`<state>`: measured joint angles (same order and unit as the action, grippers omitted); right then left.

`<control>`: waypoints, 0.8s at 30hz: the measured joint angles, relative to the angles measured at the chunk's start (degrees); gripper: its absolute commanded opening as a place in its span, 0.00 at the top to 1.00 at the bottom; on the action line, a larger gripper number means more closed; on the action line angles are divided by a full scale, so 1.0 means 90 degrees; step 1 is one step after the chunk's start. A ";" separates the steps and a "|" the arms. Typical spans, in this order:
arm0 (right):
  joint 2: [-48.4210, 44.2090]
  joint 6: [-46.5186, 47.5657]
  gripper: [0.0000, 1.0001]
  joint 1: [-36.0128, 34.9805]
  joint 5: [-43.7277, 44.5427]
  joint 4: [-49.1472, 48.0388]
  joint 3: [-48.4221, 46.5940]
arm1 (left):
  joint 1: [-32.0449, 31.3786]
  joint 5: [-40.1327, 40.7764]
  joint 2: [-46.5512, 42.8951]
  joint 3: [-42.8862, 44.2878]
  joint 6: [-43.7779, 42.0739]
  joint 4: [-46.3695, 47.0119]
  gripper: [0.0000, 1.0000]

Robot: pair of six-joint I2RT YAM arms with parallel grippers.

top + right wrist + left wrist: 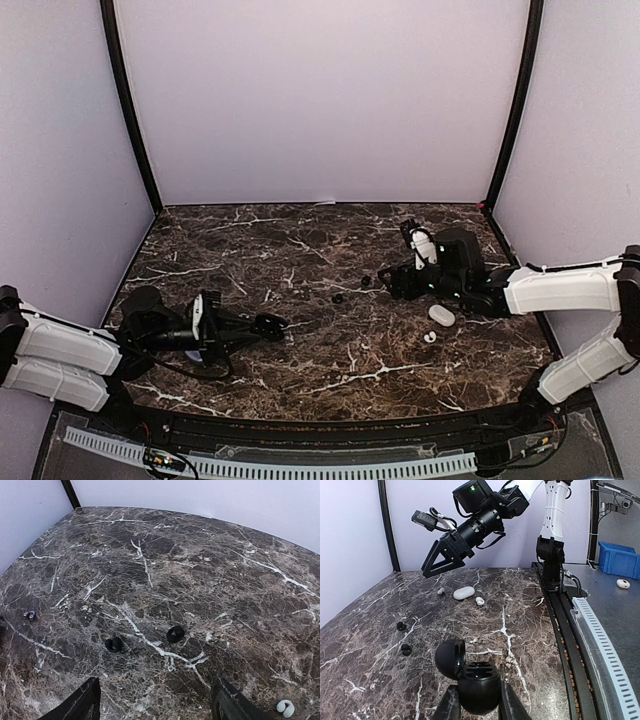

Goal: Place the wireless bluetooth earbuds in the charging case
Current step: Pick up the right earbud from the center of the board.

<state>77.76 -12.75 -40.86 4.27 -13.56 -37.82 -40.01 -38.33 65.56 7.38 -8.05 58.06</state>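
My left gripper (262, 324) is shut on an open black charging case (478, 679); its lid (450, 657) is hinged back to the left and the two sockets look empty. Two black earbuds (400, 626) (406, 649) lie on the marble right of the case. In the right wrist view they (114, 644) (175, 633) lie just ahead of my open, empty right gripper (155, 686), which hovers above the table (385, 280). A closed white case (464, 593) lies with one white earbud (480, 600) beside it and another (440, 591) to its left.
The white case (441, 315) and a white earbud (429, 337) lie under my right forearm. Dark posts and pale walls close in the marble table (300, 240). A slotted rail (600, 645) runs along the near edge; a blue bin (620, 557) stands beyond it.
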 measured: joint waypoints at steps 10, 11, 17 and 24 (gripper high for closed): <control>0.0408 -0.0415 0.28 0.0000 0.0707 -0.0231 -0.0010 | -0.0002 0.0136 0.0058 0.0000 -0.0121 0.0012 0.93; 0.0464 -0.0440 0.28 0.0000 0.0765 -0.0255 -0.0012 | -0.0002 0.0153 0.0029 0.0000 -0.0143 0.0012 0.93; 0.1005 -0.0687 0.30 0.0000 0.0867 -0.0313 -0.0350 | -0.0002 0.0175 -0.0029 0.0000 -0.0180 0.0015 0.94; 0.1277 -0.0811 0.30 0.0002 0.0867 -0.0287 -0.0607 | 0.0000 0.0172 -0.0027 0.0000 -0.0177 0.0015 0.94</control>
<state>89.25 -20.05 -40.84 12.08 -16.14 -43.29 -40.01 -36.77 65.32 7.38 -9.65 58.19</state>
